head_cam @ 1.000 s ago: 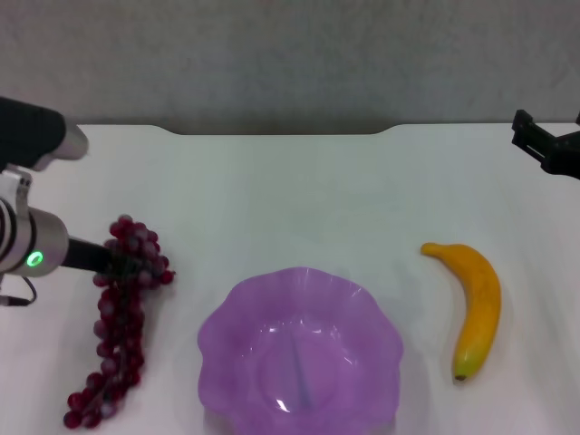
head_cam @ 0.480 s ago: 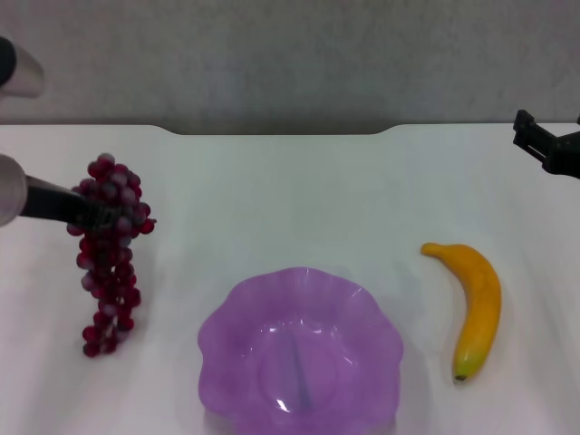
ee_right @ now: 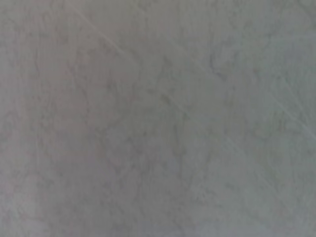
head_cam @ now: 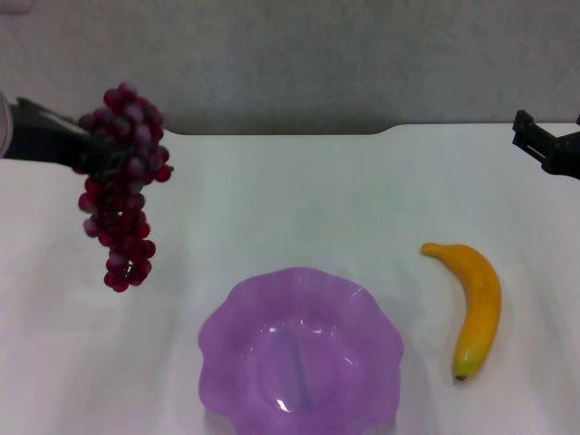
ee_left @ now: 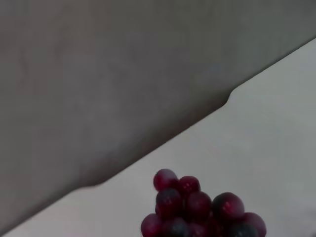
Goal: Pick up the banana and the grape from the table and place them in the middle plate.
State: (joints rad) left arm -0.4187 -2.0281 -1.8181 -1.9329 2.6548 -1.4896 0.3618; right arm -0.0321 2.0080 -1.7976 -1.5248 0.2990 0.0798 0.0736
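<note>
Head view: the left gripper (head_cam: 91, 156) comes in from the left edge and is clamped on the top of the grape bunch (head_cam: 122, 186). The bunch hangs straight down from it, clear of the table (head_cam: 299, 195), up and to the left of the plate (head_cam: 234, 317). Its lowest grapes end above the table, near the level of the plate's far rim. The purple plate with the wavy rim sits near the front edge of the table and has nothing in it. The banana (head_cam: 476, 304) lies flat on the table to the right of the plate, apart from it, with its greenish tip toward the front. The right gripper (head_cam: 548, 149) hangs well behind the banana at the right edge; it is open.

Left wrist view: the top grapes of the bunch (ee_left: 200, 207) show close up, with the white table (ee_left: 266, 148) and its notched edge beyond them and a grey wall behind.

Right wrist view: only a plain grey surface shows.
</note>
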